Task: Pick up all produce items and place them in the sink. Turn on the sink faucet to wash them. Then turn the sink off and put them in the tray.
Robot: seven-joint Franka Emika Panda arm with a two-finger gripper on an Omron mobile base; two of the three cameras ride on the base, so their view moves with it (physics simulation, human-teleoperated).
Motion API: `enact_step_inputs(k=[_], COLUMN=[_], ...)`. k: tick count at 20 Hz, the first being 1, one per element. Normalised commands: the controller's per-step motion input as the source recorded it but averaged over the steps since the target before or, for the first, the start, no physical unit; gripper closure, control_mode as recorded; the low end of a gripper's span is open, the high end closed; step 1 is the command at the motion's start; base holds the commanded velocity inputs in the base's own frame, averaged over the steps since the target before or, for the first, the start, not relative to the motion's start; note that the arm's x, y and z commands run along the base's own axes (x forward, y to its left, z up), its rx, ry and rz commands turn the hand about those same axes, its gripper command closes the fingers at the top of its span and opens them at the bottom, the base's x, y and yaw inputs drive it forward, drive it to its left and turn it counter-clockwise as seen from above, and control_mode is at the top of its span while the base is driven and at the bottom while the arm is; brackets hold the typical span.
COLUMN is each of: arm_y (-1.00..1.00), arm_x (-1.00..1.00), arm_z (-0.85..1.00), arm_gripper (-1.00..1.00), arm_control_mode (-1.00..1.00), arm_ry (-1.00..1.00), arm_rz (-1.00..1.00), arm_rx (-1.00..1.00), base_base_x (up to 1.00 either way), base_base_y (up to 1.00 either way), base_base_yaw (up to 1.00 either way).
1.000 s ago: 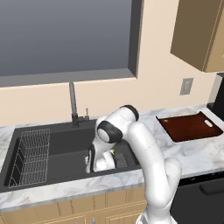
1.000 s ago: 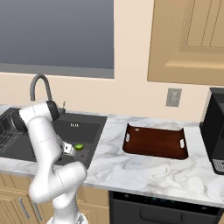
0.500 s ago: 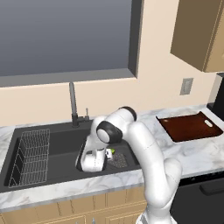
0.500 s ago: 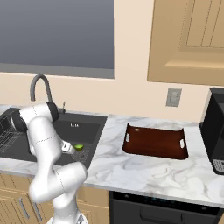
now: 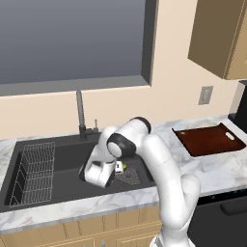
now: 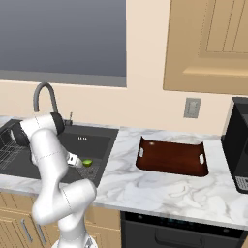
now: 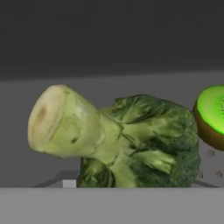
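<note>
A: How many foods can you see?

B: Two. One broccoli lies on its side, really close to the hand camera, with its pale stem pointing left. One kiwi half with a bright green face and brown skin sits just beside it on the right.

A: Where are they?

B: Down in the black sink. From the right base view a little green bit shows on the sink floor, by the mesh drain.

A: What is the robot's hand doing?

B: The gripper is low inside the sink, right by the food. I cannot tell how wide its jaws are, or if they hold anything. The finger tips are hidden.

A: What else is there?

B: One tall thin faucet behind the sink. One wire rack in the left part of the sink. One dark red-brown tray on the marble counter, well apart from the sink, with two white handle marks.
</note>
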Motion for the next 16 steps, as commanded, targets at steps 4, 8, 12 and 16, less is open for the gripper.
enact_step_inputs(k=[4,8,12,16], arm_y=[-0.34,-0.46,-0.44,-0.40], arm_x=[0.00,-0.03,-0.08,-0.18], arm_z=[0.14,0.16,0.21,0.24], arm_gripper=[1.00,1.00,1.00,1.00], arm_control_mode=[-1.00,-1.00,-1.00,-1.00], arm_ry=[-0.04,-0.05,-0.09,-0.12], arm_rz=[0.00,0.00,0.00,0.00], arm_rx=[0.07,0.11,0.10,0.10], base_base_x=[0.00,0.00,0.00,0.00], base_base_y=[0.00,0.00,0.00,0.00], base_base_yaw=[0.00,0.00,0.00,0.00])
